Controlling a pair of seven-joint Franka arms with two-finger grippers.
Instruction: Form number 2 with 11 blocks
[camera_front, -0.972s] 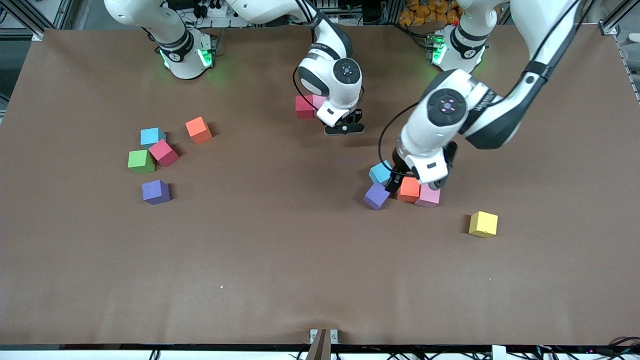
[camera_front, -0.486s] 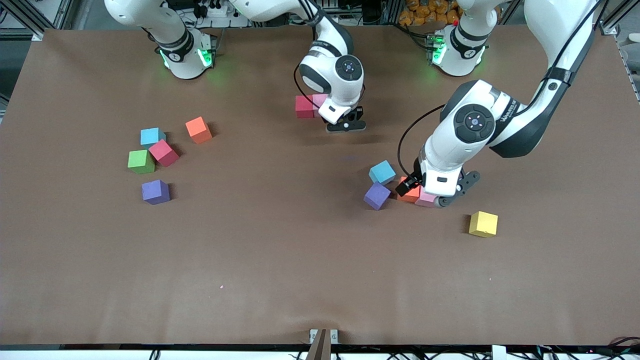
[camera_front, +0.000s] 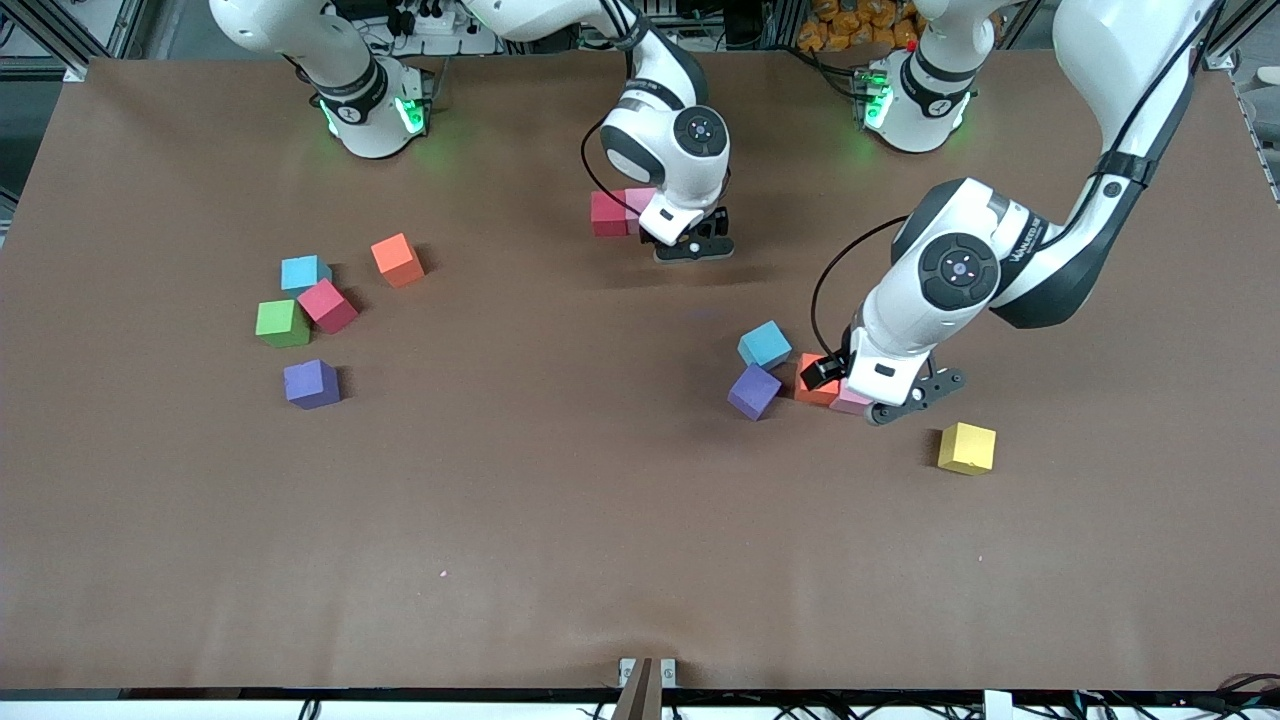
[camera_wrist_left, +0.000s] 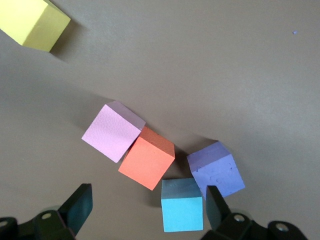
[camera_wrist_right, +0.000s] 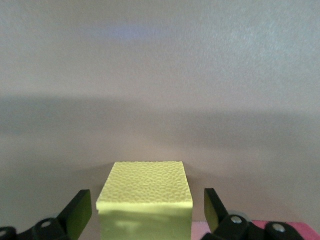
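My right gripper (camera_front: 690, 247) is open low over the table's middle, its fingers on either side of a yellow-green block (camera_wrist_right: 145, 197) without touching it; this block is hidden in the front view. A red block (camera_front: 606, 213) and a pink block (camera_front: 640, 199) touch beside it. My left gripper (camera_front: 885, 400) is open and empty above an orange block (camera_front: 812, 381) and a pink block (camera_front: 850, 401). In the left wrist view, the gripper (camera_wrist_left: 147, 210) frames a light blue block (camera_wrist_left: 181, 205), with orange (camera_wrist_left: 147, 157), pink (camera_wrist_left: 113, 131) and purple (camera_wrist_left: 216, 168) blocks close by.
A light blue block (camera_front: 765, 344) and a purple block (camera_front: 754, 391) lie next to the orange one. A yellow block (camera_front: 967, 447) lies nearer the front camera. Toward the right arm's end lie orange (camera_front: 397, 259), light blue (camera_front: 303, 272), red (camera_front: 327, 305), green (camera_front: 282, 323) and purple (camera_front: 311, 384) blocks.
My left arm has swung toward its own end of the table, uncovering the light blue block; its gripper is now over the orange and pink blocks. My right gripper has hardly moved.
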